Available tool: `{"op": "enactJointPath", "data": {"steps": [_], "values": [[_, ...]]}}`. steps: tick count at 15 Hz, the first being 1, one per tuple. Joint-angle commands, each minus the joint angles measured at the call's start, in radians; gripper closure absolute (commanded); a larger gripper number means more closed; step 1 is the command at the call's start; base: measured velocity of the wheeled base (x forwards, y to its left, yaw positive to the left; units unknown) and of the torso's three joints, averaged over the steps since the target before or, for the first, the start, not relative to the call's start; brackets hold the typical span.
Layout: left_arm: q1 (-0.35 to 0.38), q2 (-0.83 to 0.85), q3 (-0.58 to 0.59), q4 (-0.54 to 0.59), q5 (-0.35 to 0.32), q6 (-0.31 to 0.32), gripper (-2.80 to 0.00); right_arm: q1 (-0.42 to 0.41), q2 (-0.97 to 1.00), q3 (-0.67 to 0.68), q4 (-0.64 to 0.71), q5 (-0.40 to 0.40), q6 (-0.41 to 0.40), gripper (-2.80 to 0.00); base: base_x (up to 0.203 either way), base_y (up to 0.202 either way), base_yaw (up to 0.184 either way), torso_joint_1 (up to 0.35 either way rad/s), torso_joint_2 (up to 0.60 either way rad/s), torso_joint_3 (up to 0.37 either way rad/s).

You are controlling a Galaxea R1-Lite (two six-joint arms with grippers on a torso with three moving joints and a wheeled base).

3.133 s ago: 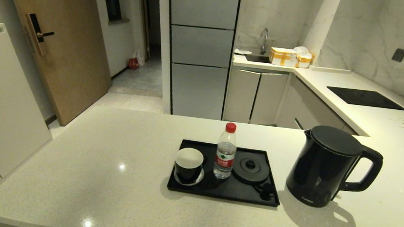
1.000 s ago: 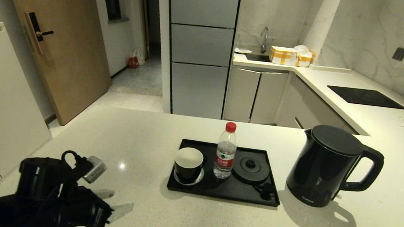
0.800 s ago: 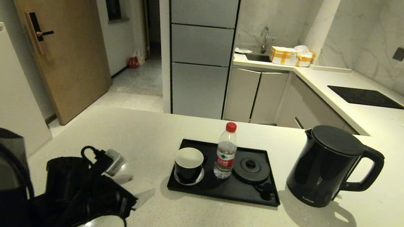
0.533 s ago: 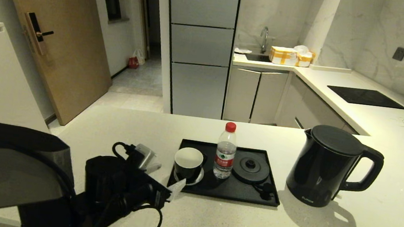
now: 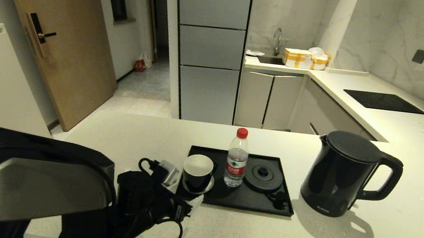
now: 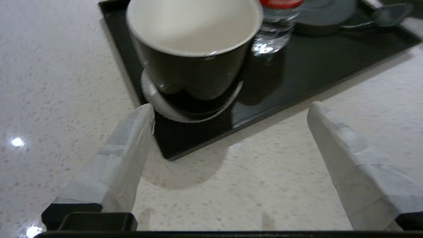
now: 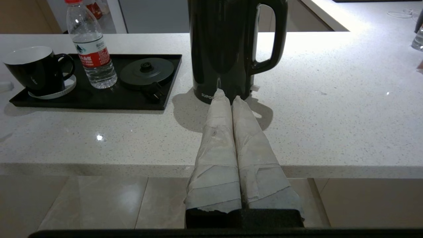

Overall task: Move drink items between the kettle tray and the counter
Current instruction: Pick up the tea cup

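Speckled off-white stone makes up the desk (image 5: 133,142), glossy with lamp glints, in a dim kitchen with a tall fridge (image 5: 210,47), a sink (image 5: 270,60) and a hob (image 5: 383,102) behind. On it lies the kettle tray (image 5: 234,201); the mug (image 5: 198,172) stands on a white saucer (image 6: 158,107) at the tray's 9 o'clock end, the water bottle (image 5: 236,163) at its centre, the round base disc (image 5: 263,176) toward 3 o'clock. The kettle (image 5: 343,176) stands off the tray, on the desk at 3 o'clock. The left gripper (image 6: 231,109) hangs just short of the tray's near corner, jaws released and spread wider than the mug. The mug looks to be the step in hand: a good grasp probably means centring the jaws on its wall, clear of the saucer and rim, and lifting straight so the saucer is not dragged. The right gripper (image 7: 228,96) waits beyond the desk's near edge, jaws clenched on nothing.
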Motion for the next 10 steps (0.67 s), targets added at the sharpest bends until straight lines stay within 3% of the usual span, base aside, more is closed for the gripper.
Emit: {"op": "enactJointPath", "data": {"steps": [1,5,10], "values": [[0.001,0.026,-0.009,-0.009,0.001,0.000,-2.80,0.000,0.001,0.003,0.000,0.001,-0.001,0.00,0.000,0.000,0.000,0.000,0.00,0.000],[0.027,0.164,-0.172,-0.009,0.064,0.006,-2.80,0.000,0.001,0.002,0.000,-0.001,-0.001,0.00,0.000,0.000,0.000,0.000,0.00,0.000],[0.043,0.227,-0.287,-0.009,0.064,0.039,-2.80,0.000,0.001,0.002,0.000,-0.001,-0.001,0.00,0.000,0.000,0.000,0.000,0.00,0.000]]}}
